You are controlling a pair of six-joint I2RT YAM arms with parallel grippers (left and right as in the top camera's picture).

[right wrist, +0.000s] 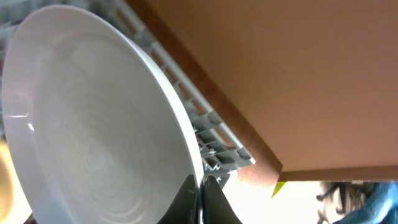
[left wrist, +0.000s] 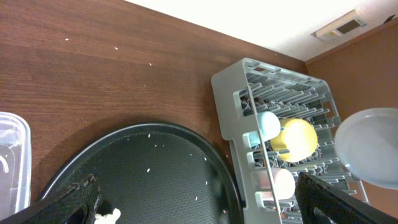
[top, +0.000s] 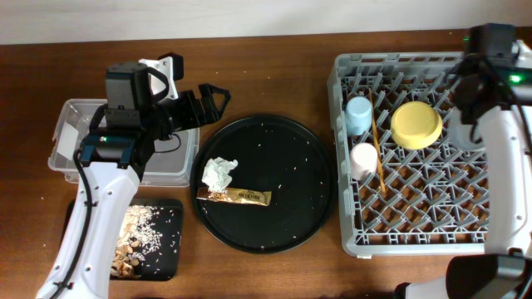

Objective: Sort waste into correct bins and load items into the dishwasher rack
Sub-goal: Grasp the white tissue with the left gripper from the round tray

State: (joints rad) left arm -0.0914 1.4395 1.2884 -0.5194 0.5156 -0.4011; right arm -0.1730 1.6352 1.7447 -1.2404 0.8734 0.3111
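Observation:
My right gripper (right wrist: 200,193) is shut on the rim of the pale grey-white plate (right wrist: 93,124) and holds it on edge over the right rear of the grey dishwasher rack (top: 416,216). The plate also shows in the left wrist view (left wrist: 373,146). The rack holds the blue cup (top: 359,115), the pink cup (top: 363,158), the yellow bowl (top: 416,124) and the chopsticks (top: 378,154). My left gripper (top: 212,100) is open and empty above the round black tray's far left rim. The white napkin (top: 219,173) and the brown-gold wrapper (top: 235,197) lie on that tray.
The large round black tray (top: 283,149) sits mid-table with rice crumbs scattered on it. The clear tub (top: 75,124) stands at the left under my left arm. The flat black tray (top: 166,249) at the front left holds beige food scraps (top: 137,232).

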